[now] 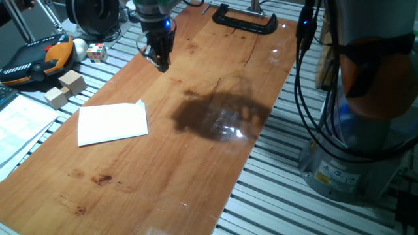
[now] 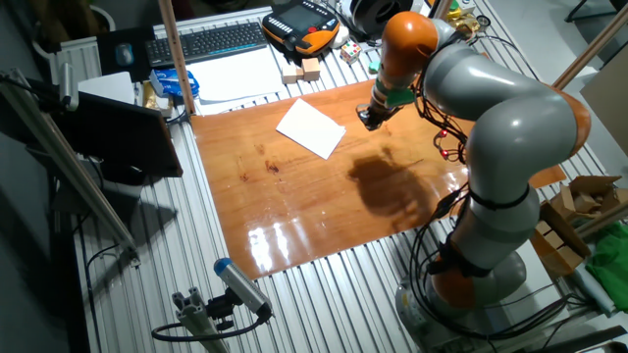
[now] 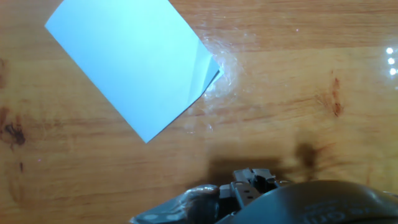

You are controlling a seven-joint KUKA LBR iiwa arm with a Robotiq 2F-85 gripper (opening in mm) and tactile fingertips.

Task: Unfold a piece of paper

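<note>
Bring the gripper (image 1: 160,60) — jaws look nearly closed, holding nothing — down to the piece of paper (image 1: 112,123) at its lifted corner (image 3: 208,67) — open slightly, pinching only the top layer.

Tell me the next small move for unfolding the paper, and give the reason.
Probably move the pincer toward the folded piece of paper and lower it near the corner where the top layer lifts slightly. The pincer hangs above bare wooden table, apart from the paper, holding nothing, and that raised flap looks like the easiest place to catch the top layer.
</note>
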